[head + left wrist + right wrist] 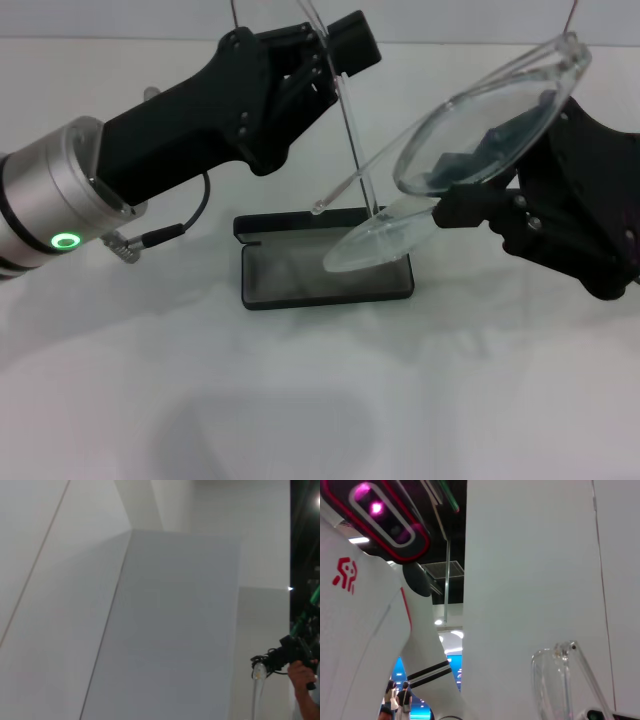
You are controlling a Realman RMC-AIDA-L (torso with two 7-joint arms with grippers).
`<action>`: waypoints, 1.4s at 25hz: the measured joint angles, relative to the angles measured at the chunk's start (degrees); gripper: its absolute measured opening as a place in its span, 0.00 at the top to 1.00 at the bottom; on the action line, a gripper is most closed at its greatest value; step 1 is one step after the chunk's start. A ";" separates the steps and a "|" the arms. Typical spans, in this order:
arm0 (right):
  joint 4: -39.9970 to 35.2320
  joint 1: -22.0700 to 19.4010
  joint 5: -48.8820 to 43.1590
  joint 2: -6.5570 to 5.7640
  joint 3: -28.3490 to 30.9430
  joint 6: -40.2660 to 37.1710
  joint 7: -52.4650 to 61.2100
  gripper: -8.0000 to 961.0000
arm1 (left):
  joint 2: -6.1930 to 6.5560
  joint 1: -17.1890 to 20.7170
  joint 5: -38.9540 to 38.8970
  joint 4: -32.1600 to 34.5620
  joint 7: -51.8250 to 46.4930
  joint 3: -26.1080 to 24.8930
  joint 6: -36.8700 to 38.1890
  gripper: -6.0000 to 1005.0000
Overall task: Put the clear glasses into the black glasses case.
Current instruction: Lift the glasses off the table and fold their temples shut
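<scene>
My right gripper [470,200], black and angular at the right of the head view, is closed on the lens edge of the clear glasses [490,115], while my left gripper [330,55] at upper centre pinches one long clear arm. The glasses hang tilted in the upper right, above the open black glasses case [325,275] lying flat at centre on the white table [320,400]. I judge the colourless plastic light, slick, springy and scratch-prone, so the frame edges are the safest hold.
</scene>
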 joint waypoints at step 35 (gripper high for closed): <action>1.92 0.78 0.28 -0.16 0.33 1.82 0.50 0.91 | 0.44 0.91 -4.28 2.54 -0.53 -0.25 1.14 0.94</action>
